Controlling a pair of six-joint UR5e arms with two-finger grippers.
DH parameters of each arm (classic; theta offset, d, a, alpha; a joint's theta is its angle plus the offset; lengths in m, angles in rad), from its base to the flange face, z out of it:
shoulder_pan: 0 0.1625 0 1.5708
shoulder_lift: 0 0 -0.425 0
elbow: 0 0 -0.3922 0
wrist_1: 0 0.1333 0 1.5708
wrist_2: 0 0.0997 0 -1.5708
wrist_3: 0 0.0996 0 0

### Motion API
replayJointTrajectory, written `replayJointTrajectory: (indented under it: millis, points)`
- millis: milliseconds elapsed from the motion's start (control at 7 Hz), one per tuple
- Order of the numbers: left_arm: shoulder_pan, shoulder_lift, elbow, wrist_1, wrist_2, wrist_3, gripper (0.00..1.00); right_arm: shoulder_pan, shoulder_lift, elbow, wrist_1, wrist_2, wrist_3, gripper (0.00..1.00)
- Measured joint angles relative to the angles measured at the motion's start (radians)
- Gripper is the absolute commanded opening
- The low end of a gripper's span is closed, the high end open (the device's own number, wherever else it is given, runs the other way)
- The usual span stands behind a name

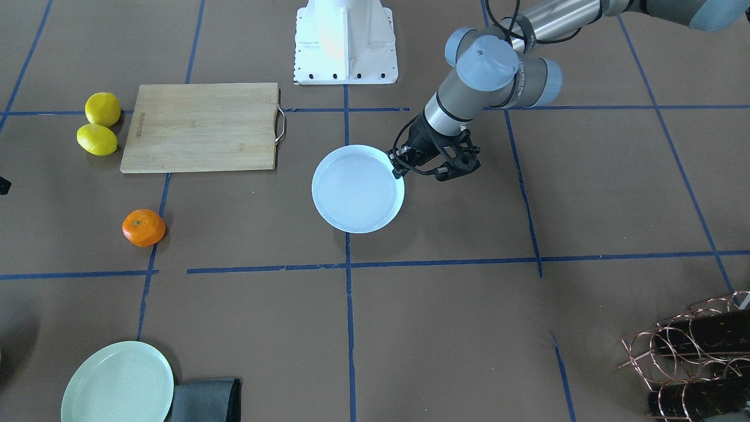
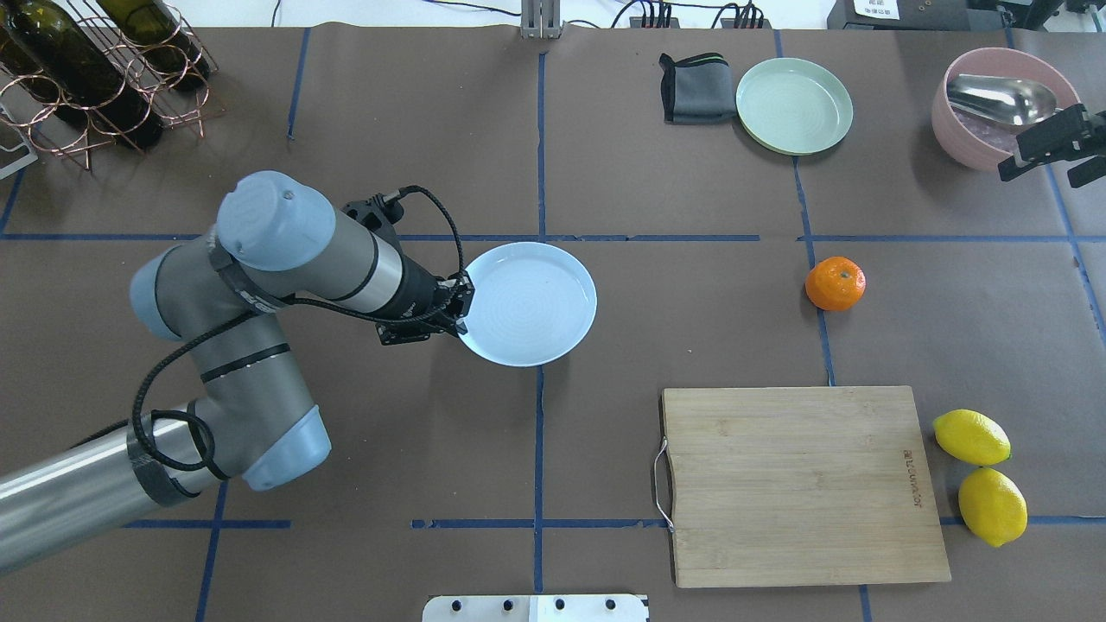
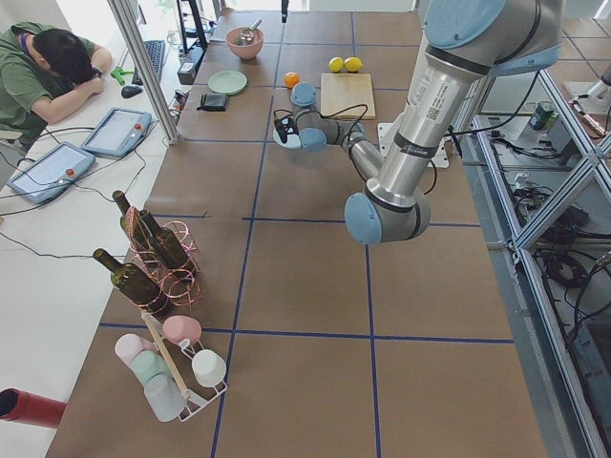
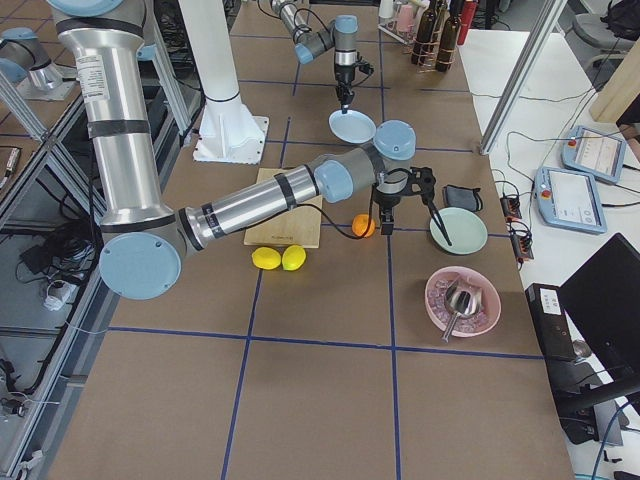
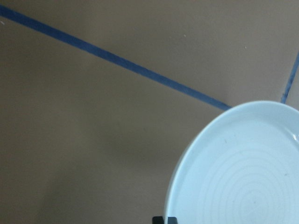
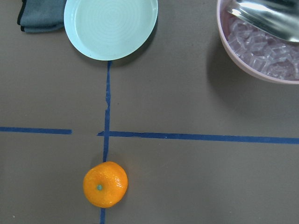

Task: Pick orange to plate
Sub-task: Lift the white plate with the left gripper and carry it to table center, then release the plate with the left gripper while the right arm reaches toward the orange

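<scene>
The orange (image 1: 143, 227) lies alone on the brown table, at a blue tape line (image 2: 835, 283); it also shows low in the right wrist view (image 6: 105, 184). The white plate (image 2: 529, 302) is held up above the table near its middle, with nothing on it (image 1: 358, 189). My left gripper (image 2: 462, 307) is at the plate's rim on the robot's left side and looks shut on that rim (image 1: 400, 170). The left wrist view shows the plate (image 5: 243, 168) at lower right. My right gripper (image 2: 1037, 177) hangs open high up by the pink bowl, well away from the orange.
A wooden cutting board (image 2: 804, 484) lies near the robot, with two lemons (image 2: 981, 471) beside it. A pale green plate (image 2: 793, 105) and a grey cloth (image 2: 694, 88) lie at the far side. A pink bowl (image 2: 959, 142) holds a metal scoop. A wire bottle rack (image 2: 86, 78) stands far left.
</scene>
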Motion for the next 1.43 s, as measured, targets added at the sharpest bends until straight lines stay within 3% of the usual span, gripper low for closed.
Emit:
replayJointTrajectory:
  millis: [571, 714, 857, 1429]
  points:
    - [0.052, -0.012, 0.051, -0.042, 0.073, -0.02, 0.0, -0.059, 0.009, 0.001, 0.046, -0.034, 0.078, 1.0]
    - [0.052, -0.009, 0.051, -0.042, 0.074, -0.015, 0.84, -0.067, 0.009, 0.002, 0.047, -0.039, 0.079, 1.0]
    - [0.049, -0.005, 0.051, -0.042, 0.074, -0.001, 1.0, -0.078, 0.01, 0.002, 0.047, -0.045, 0.083, 1.0]
    - [-0.034, 0.035, -0.028, -0.028, 0.071, 0.066, 1.0, -0.212, 0.05, 0.002, 0.048, -0.148, 0.195, 1.0]
